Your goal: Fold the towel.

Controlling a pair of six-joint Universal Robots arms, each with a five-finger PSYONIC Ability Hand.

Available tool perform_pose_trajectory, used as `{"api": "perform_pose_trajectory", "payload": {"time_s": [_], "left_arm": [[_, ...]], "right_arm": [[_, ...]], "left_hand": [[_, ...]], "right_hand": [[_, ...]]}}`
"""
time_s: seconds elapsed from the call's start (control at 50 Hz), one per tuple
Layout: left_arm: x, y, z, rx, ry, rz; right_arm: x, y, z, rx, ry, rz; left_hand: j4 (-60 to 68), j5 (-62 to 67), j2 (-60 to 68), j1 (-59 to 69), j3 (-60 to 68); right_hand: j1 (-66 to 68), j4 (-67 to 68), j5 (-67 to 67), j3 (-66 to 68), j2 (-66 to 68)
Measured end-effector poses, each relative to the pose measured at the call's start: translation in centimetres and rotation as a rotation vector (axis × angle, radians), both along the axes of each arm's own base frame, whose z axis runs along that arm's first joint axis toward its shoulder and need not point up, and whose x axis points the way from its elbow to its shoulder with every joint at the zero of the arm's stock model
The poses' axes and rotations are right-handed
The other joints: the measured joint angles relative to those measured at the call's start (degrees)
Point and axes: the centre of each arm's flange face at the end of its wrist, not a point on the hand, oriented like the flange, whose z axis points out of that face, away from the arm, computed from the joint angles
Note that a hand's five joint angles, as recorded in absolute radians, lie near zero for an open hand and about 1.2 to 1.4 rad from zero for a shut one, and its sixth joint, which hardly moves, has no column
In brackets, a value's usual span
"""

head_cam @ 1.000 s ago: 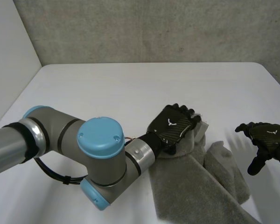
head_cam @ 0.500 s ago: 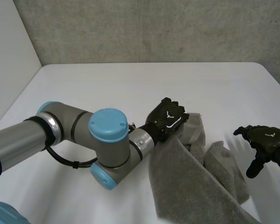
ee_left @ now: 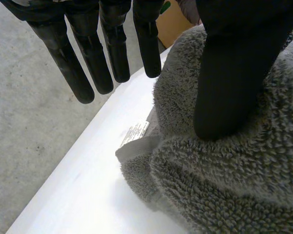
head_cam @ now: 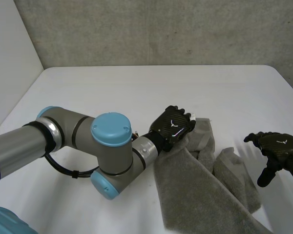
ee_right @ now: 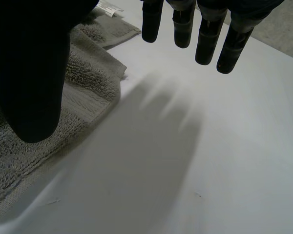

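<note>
Towel, grey looped terry with a flat woven band near its end, lay rumpled on the white table in the lower right of the head view. Its long axis slanted from the frame's centre down to the bottom edge, which cut it off, and a second fold bulged toward the right. A small white care label stuck out at its narrow upper end. The left hand sat on that end, fingers straight and clear of the cloth, thumb pressed into the pile, gripping nothing. The right hand, at the right edge, hovered over bare table beside the cloth, its fingers spread straight and empty. How the layers underneath were folded was hard to make out.
</note>
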Motion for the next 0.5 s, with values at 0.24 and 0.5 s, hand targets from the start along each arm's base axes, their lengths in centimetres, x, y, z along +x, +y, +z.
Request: {"api": "perform_pose_trajectory", "payload": {"time_s": [0.24,0.5], "left_arm": [[0.0,0.6,-1.3,0.034,-0.025,-0.042],[-0.3,0.3,2.5,-0.030,0.048,-0.068]], "right_arm": [[0.0,0.0,-0.4,0.010,0.017,0.010],[0.0,-0.1,-0.5,0.012,0.025,0.014]], "left_hand": [[5.60,5.48,6.45,6.31,6.33],[38.99,37.78,38.98,35.90,38.83]], "right_hand": [[0.00,0.00,0.00,0.00,0.00],[-0.01,0.00,0.00,0.00,0.00]]}}
